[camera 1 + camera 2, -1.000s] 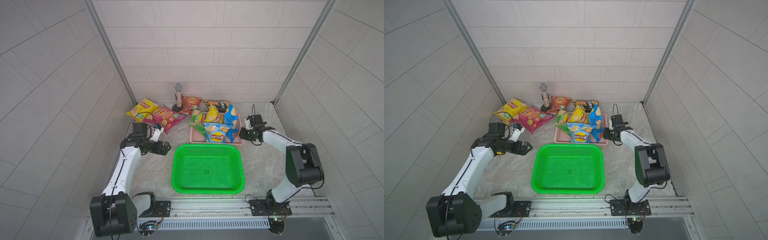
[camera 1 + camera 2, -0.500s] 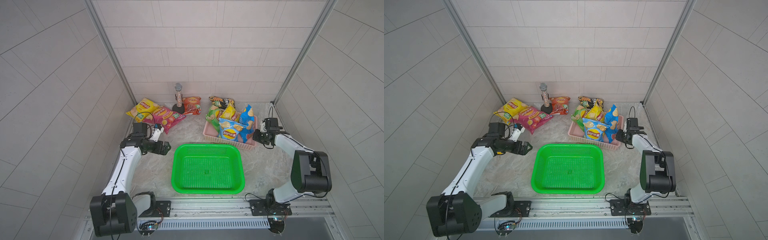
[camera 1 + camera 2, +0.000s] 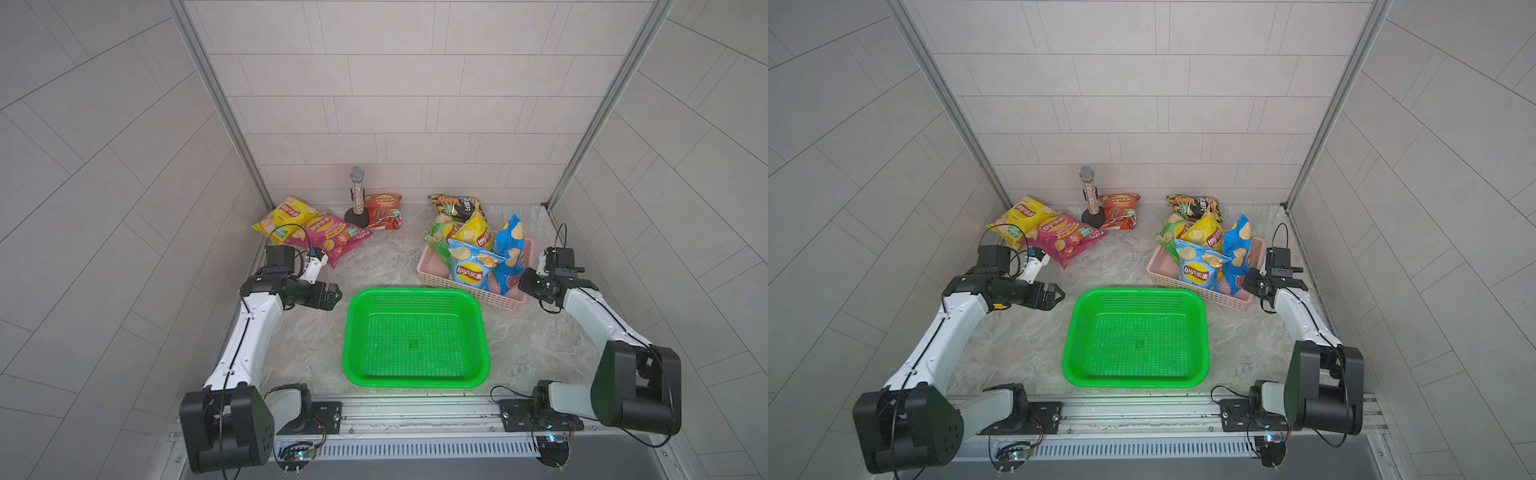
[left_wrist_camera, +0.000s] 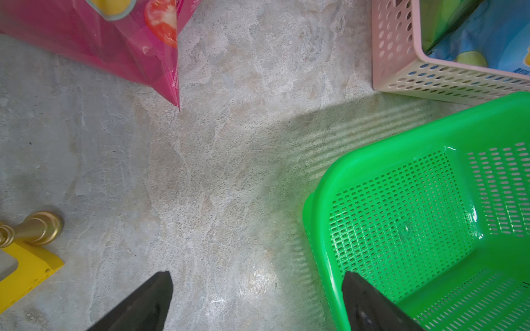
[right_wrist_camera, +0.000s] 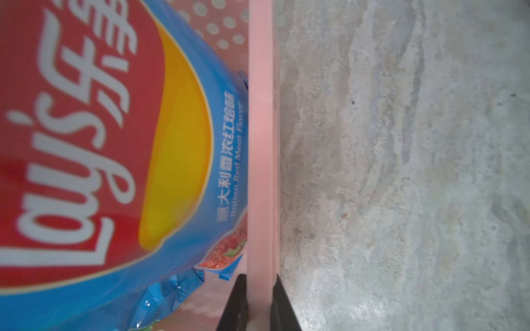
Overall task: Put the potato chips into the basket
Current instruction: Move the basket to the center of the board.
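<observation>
Viewed from above: a marbled counter (image 3: 386, 266) between pale tiled walls. At its middle, an empty green basket (image 3: 411, 292), probably the goal. Just beside its far right corner, a pink basket (image 3: 432, 276) crammed with upright potato chips (image 3: 476, 235): a blue bag (image 3: 471, 270) in front, another blue, a yellow and a green behind. At the very back, a black bag (image 3: 457, 205), inside that basket or behind it, impossible to tell. Toward the far left corner, a yellow bag (image 3: 286, 216) lying flat, a magenta bag (image 3: 332, 237) overlapping it, and a red bag (image 3: 384, 210) next to a glittery microphone (image 3: 356, 195). Clamped nearly shut on the pink basket's side wall, the right hand (image 5: 259, 286), one finger inside and one outside, gripping no bag. Spread wide and empty over bare counter, the left hand (image 4: 258, 286), between magenta bag and green basket. Nearest loose bag to it: the magenta bag, just ahead toward the back wall, long axis slanting, one pointed corner aimed at the hand. Likely calls for a forward reach across that axis, then a sideways carry.
</observation>
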Tool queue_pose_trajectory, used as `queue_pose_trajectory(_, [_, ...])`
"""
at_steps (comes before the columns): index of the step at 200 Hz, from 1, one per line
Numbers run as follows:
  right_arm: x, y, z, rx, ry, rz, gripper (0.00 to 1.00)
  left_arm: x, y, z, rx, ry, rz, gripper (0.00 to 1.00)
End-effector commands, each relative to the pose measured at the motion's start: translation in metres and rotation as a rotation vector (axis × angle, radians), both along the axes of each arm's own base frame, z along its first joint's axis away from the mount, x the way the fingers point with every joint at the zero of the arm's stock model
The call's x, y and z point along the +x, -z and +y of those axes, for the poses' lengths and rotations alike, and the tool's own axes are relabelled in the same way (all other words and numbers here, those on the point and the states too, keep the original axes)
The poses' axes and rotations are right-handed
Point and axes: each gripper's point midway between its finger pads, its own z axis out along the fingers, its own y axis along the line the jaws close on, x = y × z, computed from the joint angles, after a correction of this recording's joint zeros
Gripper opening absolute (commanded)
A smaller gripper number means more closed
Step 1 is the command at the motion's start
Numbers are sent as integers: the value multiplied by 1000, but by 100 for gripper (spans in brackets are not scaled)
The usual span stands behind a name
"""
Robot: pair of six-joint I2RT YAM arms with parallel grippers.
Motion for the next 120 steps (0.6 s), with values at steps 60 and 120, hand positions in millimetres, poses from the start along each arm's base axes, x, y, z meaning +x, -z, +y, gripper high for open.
queue_pose_trajectory(60, [-45,2,-57,-23,321,-41,0,0,3,0,-12,-1,9,100])
queue_pose_trajectory(120, [-67,6,-80,13,467,-64,0,0,3,0,-12,-1,8,100])
